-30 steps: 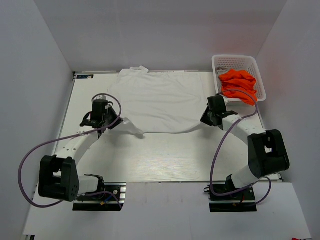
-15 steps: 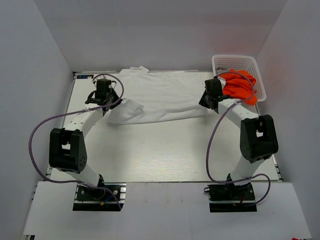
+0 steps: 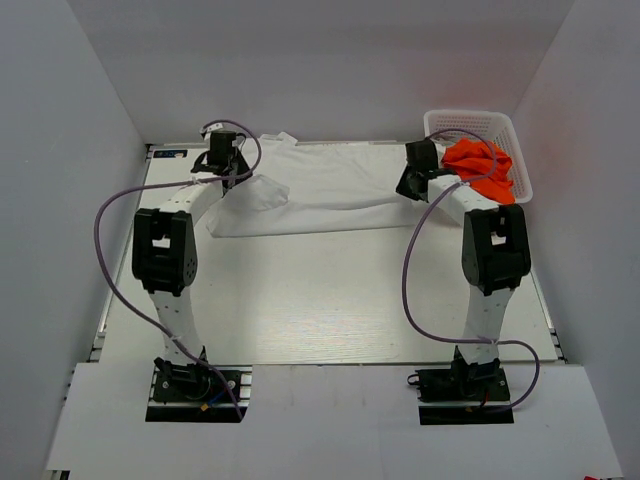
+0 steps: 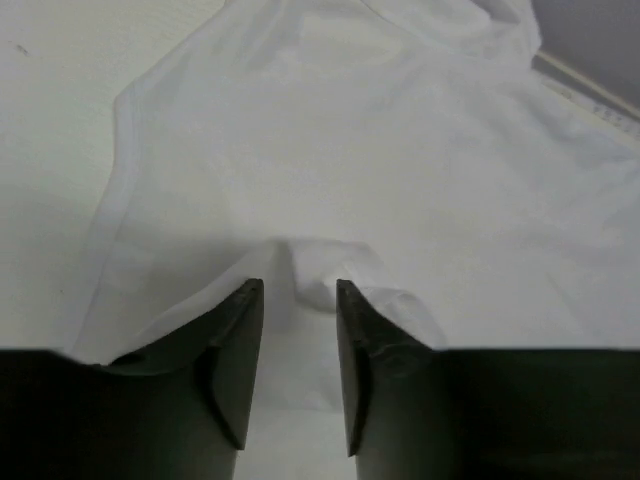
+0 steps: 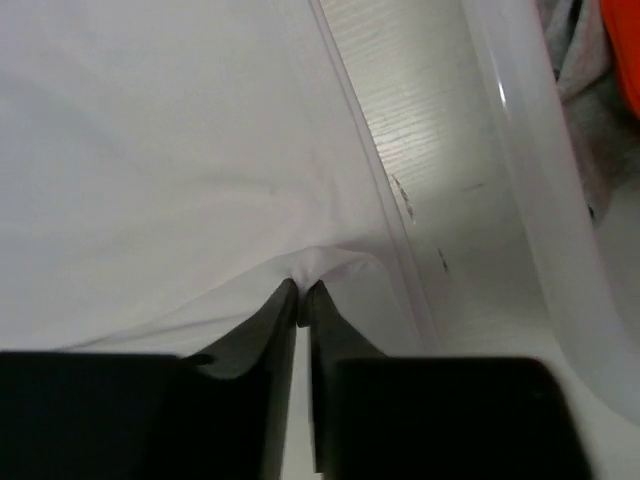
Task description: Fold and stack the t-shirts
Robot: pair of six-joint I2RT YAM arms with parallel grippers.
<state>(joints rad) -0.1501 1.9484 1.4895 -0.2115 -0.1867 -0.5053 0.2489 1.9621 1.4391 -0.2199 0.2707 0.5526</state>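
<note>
A white t-shirt lies folded over on itself along the far side of the table. At its left end my left gripper stands open. In the left wrist view the jaws are apart, with a small raised pucker of the white cloth just ahead of the tips. At the shirt's right end my right gripper is starting to open on the fabric. In the right wrist view the gripper still has a fold of the white cloth between its jaws. An orange t-shirt lies crumpled in the white basket.
The white basket stands at the far right corner, and its wall is close to the right of my right gripper. A bit of grey cloth shows inside it. Both arms reach far out across the table, with cables looping beside them.
Both grippers carried the shirt's near edge away toward the far side, folding the shirt over itself. The left gripper has opened and let the cloth go.
</note>
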